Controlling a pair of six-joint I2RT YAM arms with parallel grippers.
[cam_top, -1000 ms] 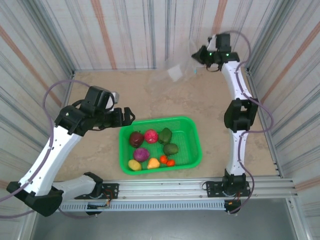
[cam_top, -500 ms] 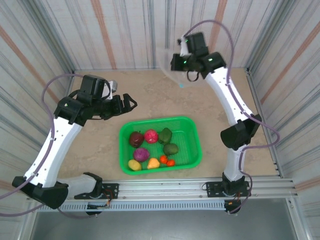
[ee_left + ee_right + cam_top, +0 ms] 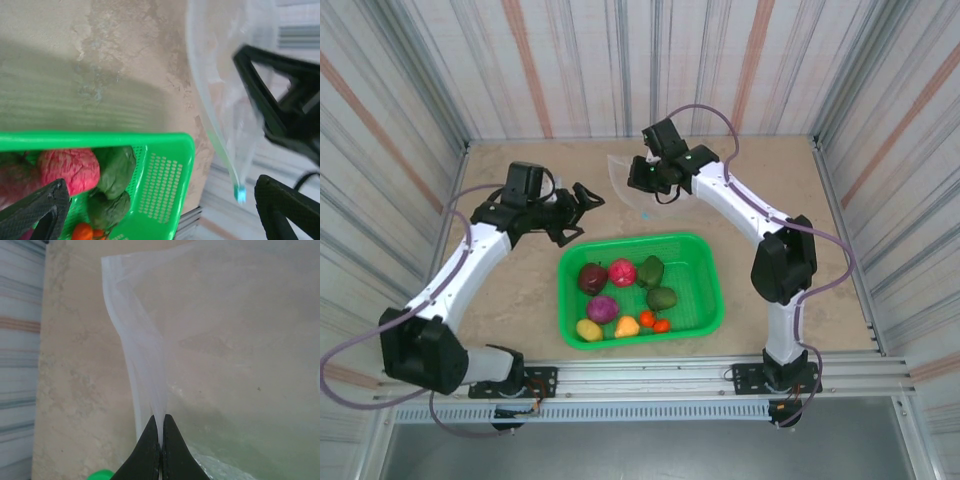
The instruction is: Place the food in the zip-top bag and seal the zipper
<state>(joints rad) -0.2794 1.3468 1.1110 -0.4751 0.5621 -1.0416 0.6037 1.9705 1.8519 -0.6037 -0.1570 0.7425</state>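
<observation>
Right gripper (image 3: 161,421) is pressed together, pinching the zip-top bag (image 3: 230,340) just beyond the basket (image 3: 713,275), apparently to present its mouth. Left gripper (image 3: 578,212) is spread and empty, facing the bag. The food (image 3: 620,295) lies in the basket.

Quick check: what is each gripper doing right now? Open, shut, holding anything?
Left gripper: jaws wide open, holding nothing.
Right gripper: jaws shut on an edge of the zip-top bag.
</observation>
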